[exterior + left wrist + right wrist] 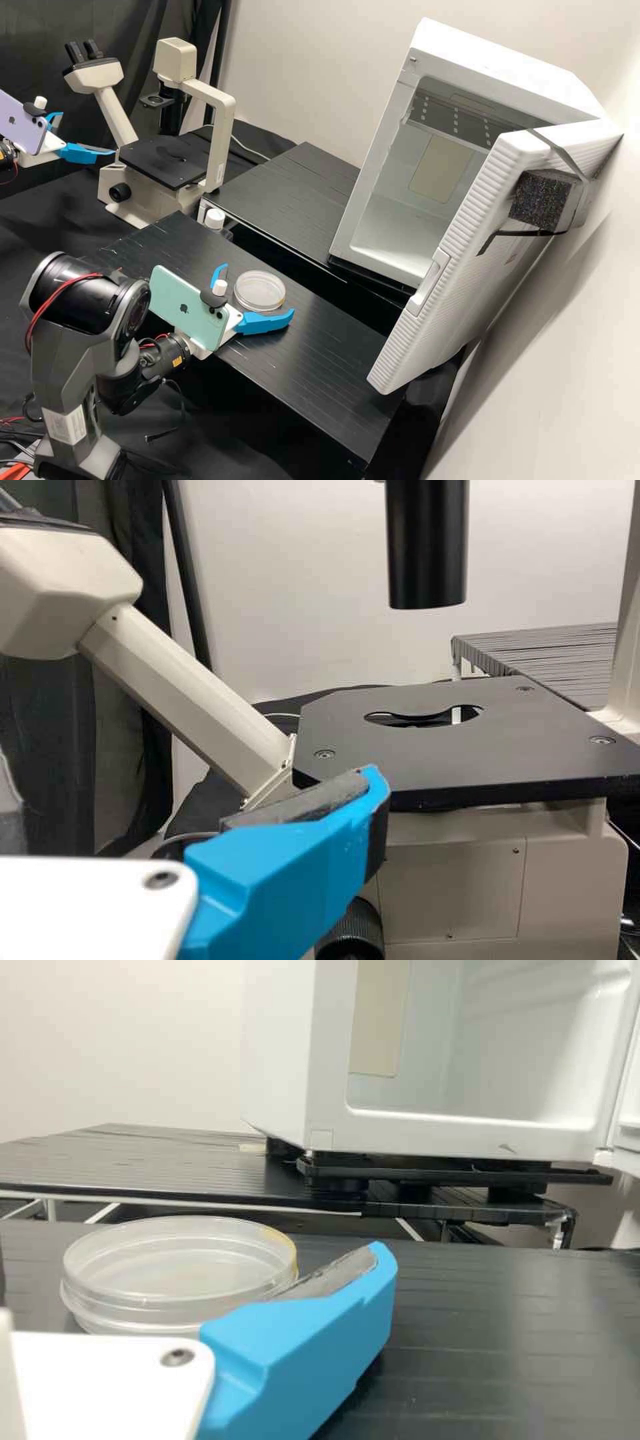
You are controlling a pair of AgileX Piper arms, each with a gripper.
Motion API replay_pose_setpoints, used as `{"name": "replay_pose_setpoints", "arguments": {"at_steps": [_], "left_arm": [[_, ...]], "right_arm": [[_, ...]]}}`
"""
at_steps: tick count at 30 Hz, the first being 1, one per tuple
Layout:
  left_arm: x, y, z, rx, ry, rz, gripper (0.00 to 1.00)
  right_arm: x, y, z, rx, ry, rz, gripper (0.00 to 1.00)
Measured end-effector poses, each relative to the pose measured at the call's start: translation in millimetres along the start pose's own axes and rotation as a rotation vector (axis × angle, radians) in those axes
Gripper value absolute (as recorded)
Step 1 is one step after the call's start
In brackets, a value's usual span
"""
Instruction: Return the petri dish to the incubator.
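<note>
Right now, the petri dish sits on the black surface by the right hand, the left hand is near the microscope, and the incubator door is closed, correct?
Not the door: the high view shows the incubator door standing open. The petri dish does sit on the black surface by the right hand, and the left hand is near the microscope.

I can't read any words here. The green phone (172,303) has a dark apple shape on the back, and the purple phone has a white one. The yellow sticker (177,361) on the right arm (57,373) is too tiny.
</note>
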Motion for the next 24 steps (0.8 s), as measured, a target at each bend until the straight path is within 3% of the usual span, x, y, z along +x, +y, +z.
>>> {"name": "replay_pose_setpoints", "arguments": {"at_steps": [3, 4, 9, 10, 24], "left_arm": [[0, 0.0, 0, 0.000, 0.000, 0.000, 1.00], [0, 0.0, 0, 0.000, 0.000, 0.000, 1.00], [0, 0.0, 0, 0.000, 0.000, 0.000, 1.00], [0, 0.0, 0, 0.000, 0.000, 0.000, 1.00], [0, 0.0, 0, 0.000, 0.000, 0.000, 1.00]], "right_arm": [[0, 0, 0, -0.001, 0.004, -0.005, 1.00], [1, 0, 0, 0.002, 0.005, -0.006, 0.00], [1, 0, 1, 0.013, 0.007, -0.012, 0.00], [2, 0, 2, 0.013, 0.009, -0.013, 1.00], [2, 14, 1, -0.014, 0.055, 0.014, 1.00]]}}
